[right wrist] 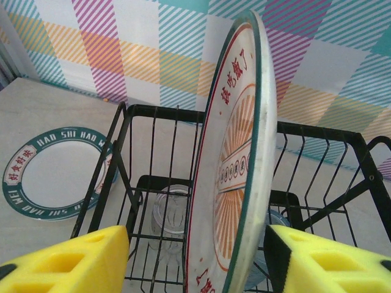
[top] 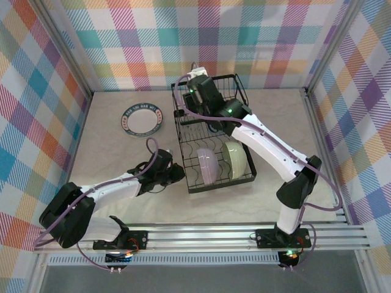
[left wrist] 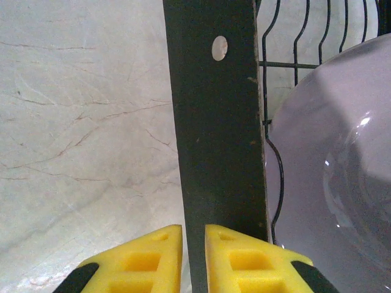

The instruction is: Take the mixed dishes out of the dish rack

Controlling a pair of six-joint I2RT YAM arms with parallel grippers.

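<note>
The black wire dish rack (top: 211, 143) stands mid-table. A lavender bowl (top: 206, 165) and a pale green bowl (top: 235, 160) stand on edge in its near slots. My left gripper (top: 176, 174) is nearly shut in front of the flat black bar (left wrist: 214, 122) at the rack's left front side, with the lavender bowl (left wrist: 330, 177) just to the right of it. Over the rack's far end, my right gripper (right wrist: 198, 262) is open and straddles an upright white plate with an orange pattern (right wrist: 238, 171). The left finger (right wrist: 73, 262) stands clear of the plate; the right finger (right wrist: 330, 262) is close to its rim.
A teal-rimmed white plate (top: 142, 119) lies flat on the table to the left of the rack. Clear glass tumblers (right wrist: 168, 213) sit in the rack's far basket behind the upright plate. Checkered walls close in the table on three sides.
</note>
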